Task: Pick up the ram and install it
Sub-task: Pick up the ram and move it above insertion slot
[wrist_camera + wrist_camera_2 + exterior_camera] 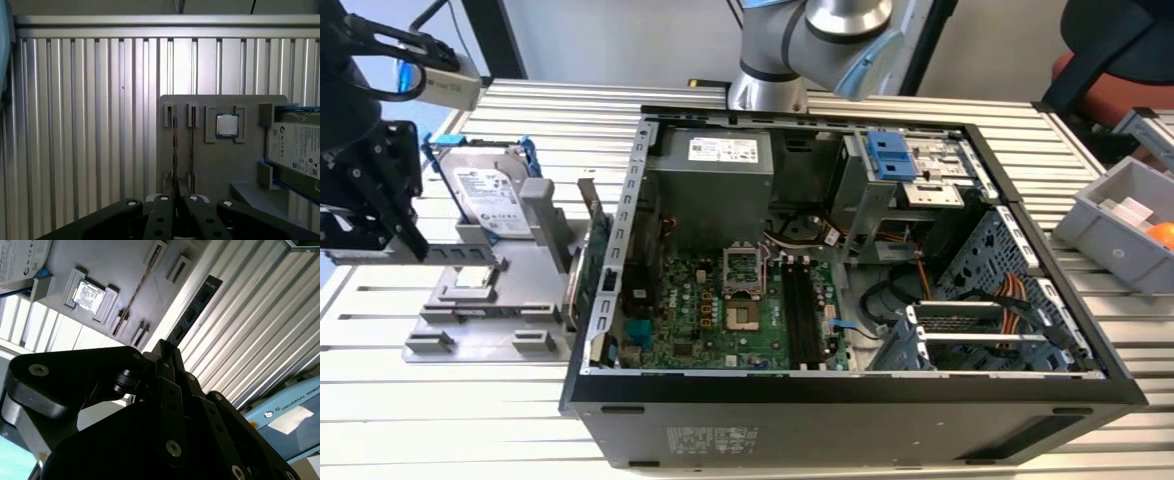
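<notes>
Open computer case (pixel 854 400) on a slatted metal surface (pixel 454 420), with a grey parts holder (pixel 487 300) at the exterior view's left. The gripper (pixel 166 347) is black, and its fingers are pressed together on the middle of the ram (pixel 196 307). From the fingertips the ram reaches away as a dark, narrow stick with black chips along its face. In the second wrist view it stands clear of the holder, over the bare slats just beside the holder's edge.

In the first wrist view the held ram is seen edge-on (a thin line running out from between the fingers), and it overlaps one of the holder's two narrow slots. A second thin stick (pixel 191 145) sits in the neighbouring slot. A square processor chip (pixel 227 125) lies in its recess beside the slots. Next to it is a hard drive (pixel 297 150) in a blue-tabbed frame.

In the exterior view the gripper's body hangs at the far left edge, above the surface and over the left end of the holder — well apart from the case. Inside the case the green motherboard (pixel 707 315) lies flat, with long black sockets (pixel 803 305) to the right of the processor socket. The arm's base (pixel 767 85) stands behind the case, and a grey bin (pixel 1121 215) sits at the exterior view's right.
</notes>
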You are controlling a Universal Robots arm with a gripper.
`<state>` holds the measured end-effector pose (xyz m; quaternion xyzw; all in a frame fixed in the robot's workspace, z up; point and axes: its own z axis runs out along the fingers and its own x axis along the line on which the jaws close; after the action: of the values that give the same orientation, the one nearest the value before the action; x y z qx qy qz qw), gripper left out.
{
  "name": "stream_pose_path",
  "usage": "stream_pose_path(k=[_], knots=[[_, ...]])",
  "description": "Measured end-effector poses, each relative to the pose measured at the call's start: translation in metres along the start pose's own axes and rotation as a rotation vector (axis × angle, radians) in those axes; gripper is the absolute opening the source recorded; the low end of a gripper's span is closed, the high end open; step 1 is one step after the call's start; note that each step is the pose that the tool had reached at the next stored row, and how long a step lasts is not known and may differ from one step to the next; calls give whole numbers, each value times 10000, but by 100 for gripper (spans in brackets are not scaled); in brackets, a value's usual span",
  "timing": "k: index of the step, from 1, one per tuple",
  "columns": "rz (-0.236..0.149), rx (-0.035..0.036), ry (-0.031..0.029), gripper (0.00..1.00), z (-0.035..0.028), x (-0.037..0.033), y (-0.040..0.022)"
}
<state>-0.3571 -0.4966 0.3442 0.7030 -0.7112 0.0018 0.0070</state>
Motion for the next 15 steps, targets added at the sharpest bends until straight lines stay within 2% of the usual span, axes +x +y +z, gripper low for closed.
stream_pose_path(k=[15], knots=[[0,-1,0,0,-197,3,1]])
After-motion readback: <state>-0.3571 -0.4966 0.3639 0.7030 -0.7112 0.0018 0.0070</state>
